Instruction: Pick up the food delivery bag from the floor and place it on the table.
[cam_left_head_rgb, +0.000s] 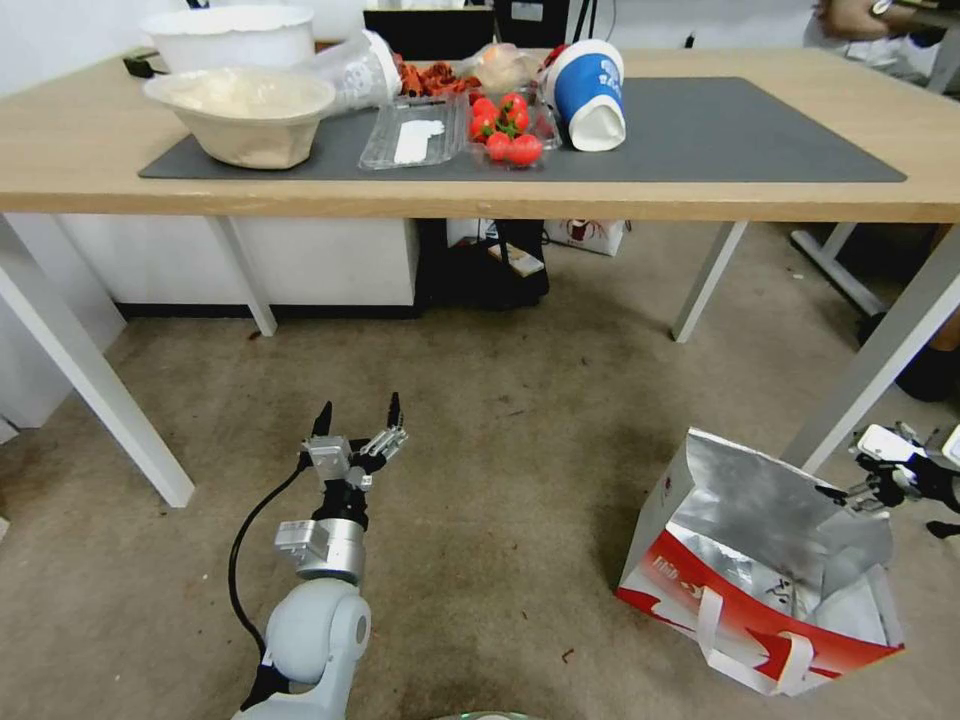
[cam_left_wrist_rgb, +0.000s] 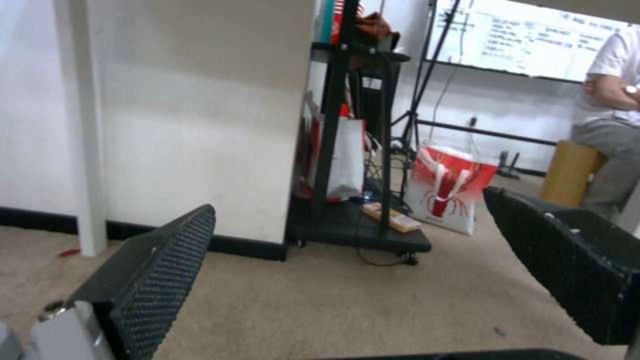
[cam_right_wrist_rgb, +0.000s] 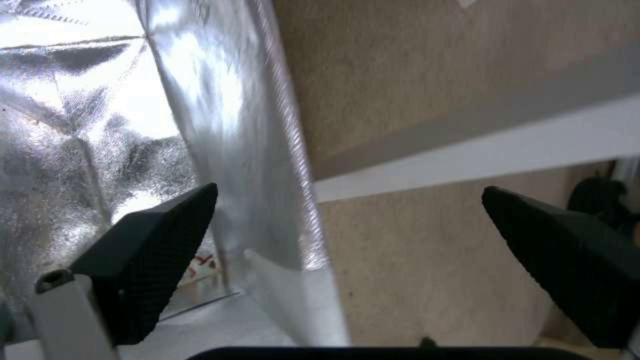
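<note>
Your right end effector (cam_right_wrist_rgb: 350, 225) sits spread wide at the open top of the food delivery bag (cam_left_head_rgb: 760, 560), one finger (cam_right_wrist_rgb: 153, 250) over the silver foil lining and the other out over the floor (cam_left_head_rgb: 500, 500), so the thin side wall runs between them without being pinched yet. That bag stands on the carpet near the right front leg of the surface (cam_left_head_rgb: 80, 150), tilted, with its mouth gaping and its white strap handles (cam_left_head_rgb: 745, 645) hanging loose down the near red-edged side. Your left end effector (cam_left_head_rgb: 357, 418) hangs low over bare carpet well apart from the bag, also spread wide and holding nothing. Watch the wall you are about to close on: paper and foil that thin may crumple or tear under the bag's weight, I judge, and a grip on one side alone could let the bag swing and tip. The table leg just beside the bag could catch it or your arm on the way up. On the surface, the bowls (cam_left_head_rgb: 245, 115), the tray of tomatoes (cam_left_head_rgb: 505, 128) and the tipped blue cup (cam_left_head_rgb: 590, 92) crowd the left and middle of the grey mat (cam_left_head_rgb: 740, 130), so the right end looks the safer landing. Red markings show on the bag's white side, and red characters inside, but none can be read.
</note>
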